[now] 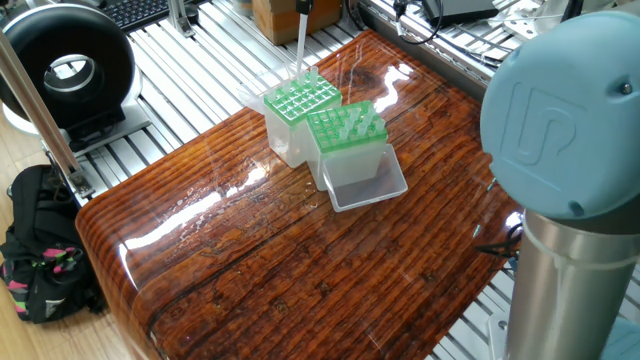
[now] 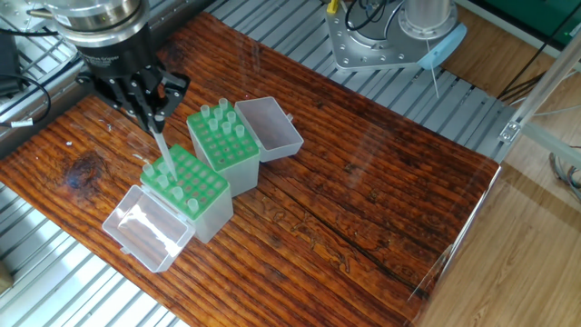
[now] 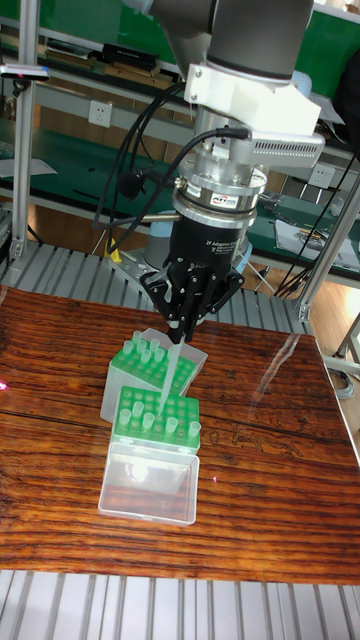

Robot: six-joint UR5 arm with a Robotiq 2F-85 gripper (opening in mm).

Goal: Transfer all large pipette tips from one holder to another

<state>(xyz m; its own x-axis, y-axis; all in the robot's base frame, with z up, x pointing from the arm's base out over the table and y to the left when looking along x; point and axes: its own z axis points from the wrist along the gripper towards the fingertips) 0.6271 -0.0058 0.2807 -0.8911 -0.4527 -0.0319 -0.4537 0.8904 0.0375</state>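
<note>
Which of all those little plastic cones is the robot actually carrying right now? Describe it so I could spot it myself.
Start at the glossy wooden table and find the two green-topped holders standing side by side. Just above them hangs the black gripper. The pipette tip it pinches points down over a holder; unlike the other tips, which sit in holes, this one is lifted up in the air.

The gripper point(image 3: 185, 328) hangs from the arm with its fingers closed on the top of one pipette tip point(image 3: 175, 372), which points down and slightly tilted. Directly below it stand two green-topped tip boxes on the wooden table point(image 3: 270, 480): the farther box point(image 3: 145, 368) behind the tip, the nearer box point(image 3: 158, 418) under its point. Other tips point(image 3: 146, 351) stand in both. A clear lid point(image 3: 148, 487) lies open, nearest the camera.
</note>
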